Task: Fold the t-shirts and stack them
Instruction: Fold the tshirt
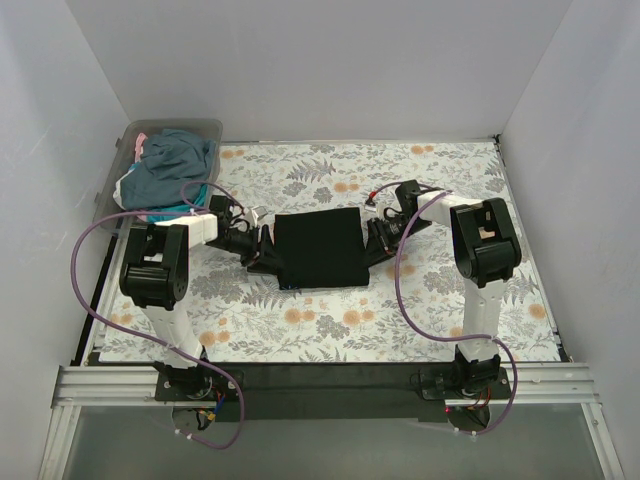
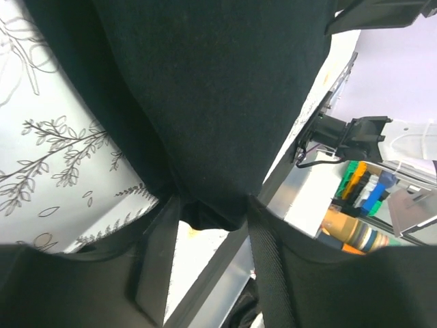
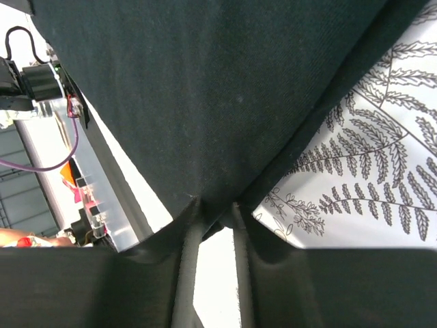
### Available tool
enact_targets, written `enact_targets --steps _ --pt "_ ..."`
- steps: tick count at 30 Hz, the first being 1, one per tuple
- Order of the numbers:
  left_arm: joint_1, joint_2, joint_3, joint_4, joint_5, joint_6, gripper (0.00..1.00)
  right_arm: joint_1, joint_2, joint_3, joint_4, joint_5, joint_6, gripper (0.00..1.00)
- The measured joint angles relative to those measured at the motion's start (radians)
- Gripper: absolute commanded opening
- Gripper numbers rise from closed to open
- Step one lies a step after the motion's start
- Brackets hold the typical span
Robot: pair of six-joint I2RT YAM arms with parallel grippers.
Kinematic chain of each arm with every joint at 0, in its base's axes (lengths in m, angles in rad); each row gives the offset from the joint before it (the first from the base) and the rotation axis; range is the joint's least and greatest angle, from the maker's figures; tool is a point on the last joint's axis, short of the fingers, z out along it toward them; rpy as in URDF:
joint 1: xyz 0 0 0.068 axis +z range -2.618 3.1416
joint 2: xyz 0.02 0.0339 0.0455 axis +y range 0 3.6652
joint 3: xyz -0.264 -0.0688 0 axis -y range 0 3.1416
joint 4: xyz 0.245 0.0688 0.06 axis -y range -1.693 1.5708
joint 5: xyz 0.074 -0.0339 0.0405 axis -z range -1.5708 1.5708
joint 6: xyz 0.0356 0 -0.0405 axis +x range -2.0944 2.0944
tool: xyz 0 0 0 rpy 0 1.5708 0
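Note:
A black t-shirt (image 1: 320, 248) lies folded into a rectangle in the middle of the floral covering. My left gripper (image 1: 266, 250) is at its left edge and my right gripper (image 1: 374, 240) at its right edge. In the left wrist view the left gripper (image 2: 210, 206) has a bunched edge of the black t-shirt (image 2: 205, 102) filling the gap between its fingertips. In the right wrist view the right gripper (image 3: 215, 208) stands narrow, pinching the edge of the black t-shirt (image 3: 205, 96). Both hold the cloth slightly off the table.
A clear plastic bin (image 1: 212, 127) at the back left holds a heap of slate-blue, teal and pink shirts (image 1: 175, 162). The floral table covering (image 1: 430, 300) runs to white walls on three sides. An aluminium rail (image 1: 320, 385) lines the near edge.

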State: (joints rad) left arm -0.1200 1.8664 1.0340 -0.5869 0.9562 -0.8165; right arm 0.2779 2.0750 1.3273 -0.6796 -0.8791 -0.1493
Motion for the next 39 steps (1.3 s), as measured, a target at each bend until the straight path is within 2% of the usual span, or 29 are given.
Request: enact_targets --steps 2,3,5,6,11,22,27,28,29,30,32,33,35,39 --pt "-0.003 0.0 -0.006 0.006 0.005 -0.006 0.29 0.0 0.004 0.0 0.0 -0.002 0.0 0.22" --pt "-0.005 0.0 -0.006 0.009 0.006 -0.007 0.19 0.0 0.006 0.0 0.0 -0.004 0.0 0.17" --pt "-0.009 0.0 -0.006 0.014 0.01 -0.012 0.1 0.0 0.009 0.0 0.0 -0.007 0.002 0.12" --pt "-0.009 0.0 -0.006 0.018 0.01 -0.013 0.0 0.0 0.009 0.0 0.0 -0.008 0.002 0.03" --pt "-0.013 0.0 -0.02 0.031 -0.008 -0.016 0.0 0.0 0.009 -0.002 0.001 -0.007 0.002 0.01" --pt "-0.022 -0.029 -0.072 0.049 -0.152 -0.018 0.0 0.009 -0.018 -0.076 0.045 0.035 0.026 0.01" --pt "-0.024 -0.028 -0.082 0.06 -0.162 -0.018 0.0 0.011 -0.021 -0.08 0.055 0.034 0.038 0.01" --pt "-0.024 -0.027 -0.081 0.06 -0.156 -0.016 0.05 0.011 -0.021 -0.08 0.055 0.03 0.038 0.01" --pt "-0.023 -0.027 -0.081 0.06 -0.15 -0.014 0.13 0.012 -0.021 -0.08 0.055 0.024 0.038 0.17" --pt "-0.023 -0.027 -0.081 0.06 -0.144 -0.011 0.27 0.012 -0.021 -0.08 0.055 0.017 0.038 0.25" --pt "-0.021 -0.031 -0.082 0.06 -0.122 -0.008 0.38 0.013 -0.025 -0.08 0.051 0.008 0.038 0.41" --pt "-0.019 -0.038 -0.085 0.06 -0.111 -0.007 0.45 0.013 -0.033 -0.081 0.048 0.002 0.037 0.45" --pt "-0.019 -0.069 -0.099 0.056 -0.1 -0.006 0.48 0.013 -0.065 -0.09 0.051 0.001 0.034 0.51" --pt "-0.017 -0.143 -0.127 0.046 -0.086 -0.006 0.5 0.013 -0.143 -0.117 0.05 0.003 0.026 0.52"
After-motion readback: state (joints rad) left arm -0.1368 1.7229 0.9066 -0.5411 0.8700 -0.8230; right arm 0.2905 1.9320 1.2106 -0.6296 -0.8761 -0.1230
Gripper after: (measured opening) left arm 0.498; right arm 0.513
